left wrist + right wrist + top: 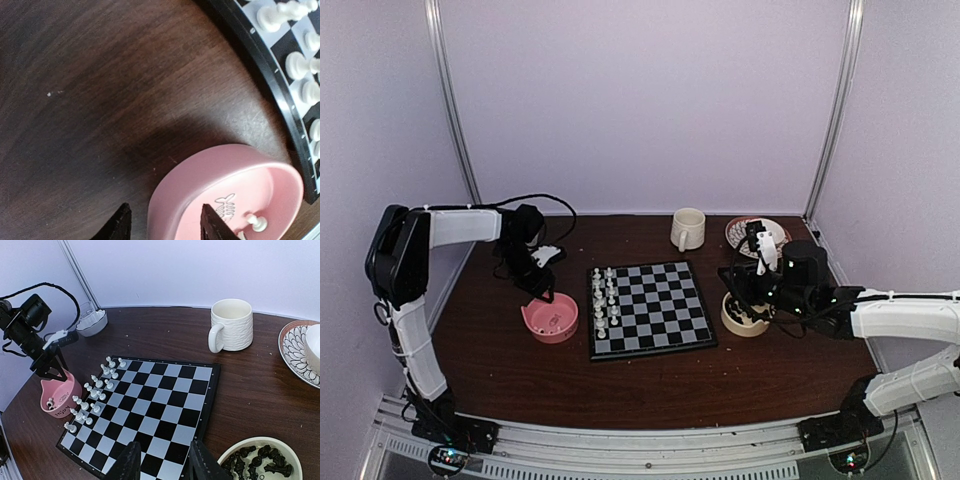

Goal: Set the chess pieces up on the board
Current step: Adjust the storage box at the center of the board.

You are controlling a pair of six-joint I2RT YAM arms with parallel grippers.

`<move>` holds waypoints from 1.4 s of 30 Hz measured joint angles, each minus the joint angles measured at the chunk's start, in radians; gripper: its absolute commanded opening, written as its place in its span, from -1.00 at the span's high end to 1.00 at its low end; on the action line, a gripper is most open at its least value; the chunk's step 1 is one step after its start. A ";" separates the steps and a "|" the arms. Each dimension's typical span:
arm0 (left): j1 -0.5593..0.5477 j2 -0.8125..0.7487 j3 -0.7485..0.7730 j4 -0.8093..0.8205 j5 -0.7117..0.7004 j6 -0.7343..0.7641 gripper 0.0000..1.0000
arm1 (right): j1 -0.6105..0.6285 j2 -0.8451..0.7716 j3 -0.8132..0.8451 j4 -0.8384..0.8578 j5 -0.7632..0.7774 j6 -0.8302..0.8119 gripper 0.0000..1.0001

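Observation:
The board [665, 310] lies mid-table, with white chess pieces [604, 300] standing in two columns along its left edge [95, 390]. More white pieces lie in the pink bowl [550, 320] to the board's left. My left gripper [165, 222] hangs open over that bowl's rim [170, 200]. One finger is outside the bowl, the other is over its inside, and it holds nothing. Black chess pieces fill the cream bowl [260, 460] to the board's right. My right gripper [162, 460] is open and empty to the right of the board, above the cream bowl.
A white ribbed mug [688, 228] stands behind the board. A patterned plate [755, 235] sits at the back right. A small clear dish [92, 322] is at the back left by the wall post. The left arm's black cable [535, 200] loops above the table.

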 measured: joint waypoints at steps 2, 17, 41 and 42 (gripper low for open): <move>0.000 0.014 0.001 -0.008 -0.014 -0.001 0.40 | 0.000 0.000 -0.001 0.000 0.000 0.000 0.30; 0.008 -0.011 -0.054 0.008 -0.066 -0.038 1.00 | 0.000 0.000 -0.002 0.000 -0.002 0.000 0.29; 0.038 -0.217 -0.320 0.093 -0.086 -0.234 0.95 | 0.000 0.002 -0.002 0.002 -0.031 0.004 0.29; 0.038 -0.211 -0.313 0.091 -0.086 -0.233 0.81 | 0.000 0.002 -0.002 0.003 -0.031 0.004 0.29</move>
